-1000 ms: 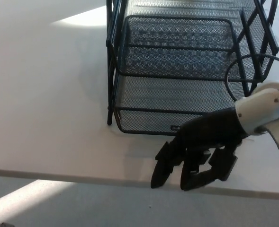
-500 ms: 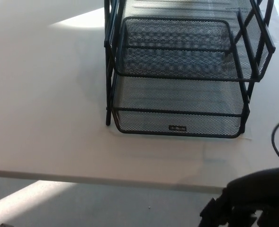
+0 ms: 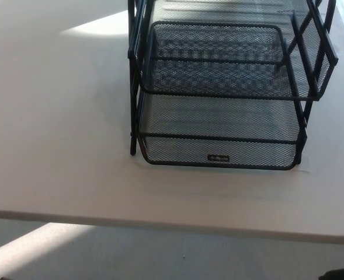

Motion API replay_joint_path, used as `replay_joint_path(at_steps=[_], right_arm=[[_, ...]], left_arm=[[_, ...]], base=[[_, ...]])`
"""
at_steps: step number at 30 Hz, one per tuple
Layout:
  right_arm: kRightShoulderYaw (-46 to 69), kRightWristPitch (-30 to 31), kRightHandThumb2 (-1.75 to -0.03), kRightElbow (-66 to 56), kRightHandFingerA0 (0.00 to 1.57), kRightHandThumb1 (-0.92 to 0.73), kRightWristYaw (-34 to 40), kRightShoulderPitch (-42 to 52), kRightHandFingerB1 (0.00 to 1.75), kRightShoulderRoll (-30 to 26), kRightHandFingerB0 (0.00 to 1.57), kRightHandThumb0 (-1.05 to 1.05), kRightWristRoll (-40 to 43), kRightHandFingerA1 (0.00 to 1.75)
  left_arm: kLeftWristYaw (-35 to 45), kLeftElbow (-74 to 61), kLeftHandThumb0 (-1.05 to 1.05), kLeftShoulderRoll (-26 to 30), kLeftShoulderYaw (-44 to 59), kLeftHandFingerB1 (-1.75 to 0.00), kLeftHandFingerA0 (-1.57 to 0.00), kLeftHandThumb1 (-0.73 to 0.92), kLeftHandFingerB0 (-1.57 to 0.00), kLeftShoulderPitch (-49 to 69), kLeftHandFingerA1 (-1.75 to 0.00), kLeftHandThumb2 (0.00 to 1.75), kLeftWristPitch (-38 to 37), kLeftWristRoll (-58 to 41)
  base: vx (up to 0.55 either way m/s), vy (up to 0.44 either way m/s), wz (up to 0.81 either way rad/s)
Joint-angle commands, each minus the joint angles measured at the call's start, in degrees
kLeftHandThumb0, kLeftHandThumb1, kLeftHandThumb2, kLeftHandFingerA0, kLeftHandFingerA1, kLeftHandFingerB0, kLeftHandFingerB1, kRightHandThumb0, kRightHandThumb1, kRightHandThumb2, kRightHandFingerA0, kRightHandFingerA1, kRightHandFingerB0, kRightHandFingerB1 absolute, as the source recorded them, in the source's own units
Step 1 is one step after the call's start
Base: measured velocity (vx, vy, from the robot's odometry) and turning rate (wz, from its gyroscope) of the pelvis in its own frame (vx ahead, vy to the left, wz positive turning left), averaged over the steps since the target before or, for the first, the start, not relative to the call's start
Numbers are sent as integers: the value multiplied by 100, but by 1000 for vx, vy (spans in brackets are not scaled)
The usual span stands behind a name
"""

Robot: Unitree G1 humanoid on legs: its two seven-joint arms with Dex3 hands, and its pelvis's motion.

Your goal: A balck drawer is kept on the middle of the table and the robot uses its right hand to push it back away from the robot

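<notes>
head view looks down on one white bench (image 3: 55, 116), the largest thing in sight, its near edge running across the lower part of the picture with grey floor (image 3: 160, 256) below it. two bright patches of light show: one on the bench at the upper left, one on the floor at the lower left.

one black drawer (image 3: 218, 105) of wire mesh stands on the bench, right of the picture's centre and reaching up past the top edge. it is a stacked rack: two mesh trays can be counted clearly, one lower tray (image 3: 218, 125) resting on the bench and one upper tray (image 3: 215, 58) above it, set further back; more mesh shows at the very top, cut off by the frame. black upright bars hold the trays at the left and right sides. the lower tray's front wall faces the robot and sits well back from the bench's near edge. one small label plate (image 3: 218, 157) is fixed to the middle of that front wall.

a small dark sliver shows at the bottom right corner, the edge of the right hand. its fingers are out of view, so the state of the fingers cannot be told.
</notes>
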State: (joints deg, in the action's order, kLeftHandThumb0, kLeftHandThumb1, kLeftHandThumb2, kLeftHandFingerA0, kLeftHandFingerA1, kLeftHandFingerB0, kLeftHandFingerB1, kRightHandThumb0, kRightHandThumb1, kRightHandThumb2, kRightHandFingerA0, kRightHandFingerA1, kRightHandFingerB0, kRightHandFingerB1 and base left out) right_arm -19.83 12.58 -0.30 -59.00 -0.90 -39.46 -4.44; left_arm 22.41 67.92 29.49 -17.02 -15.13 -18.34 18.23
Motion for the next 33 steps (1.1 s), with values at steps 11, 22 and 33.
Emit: replay_joint_path(at_steps=[11,22,33], right_arm=[[-543,-640,-66,2524,52,-73,2486,-349,36,457,37,-53,-1733,43],[-1252,-433,-63,5121,57,-77,3525,-1164,38,1230,47,-48,-2213,43],[-1404,-647,-64,5699,66,-78,3685,-1341,39,1409,52,-50,-2173,44]], left_arm=[[-9,8,-56,121,33,-33,-48,75,-34,54,-38,63,-53,57],[-12,33,-56,89,16,-33,-49,75,-35,-18,-38,63,43,67],[2,-12,-56,138,8,-33,-46,76,-34,21,-37,63,-59,70]], base=[[0,0,0],[0,0,0],[0,0,0]])
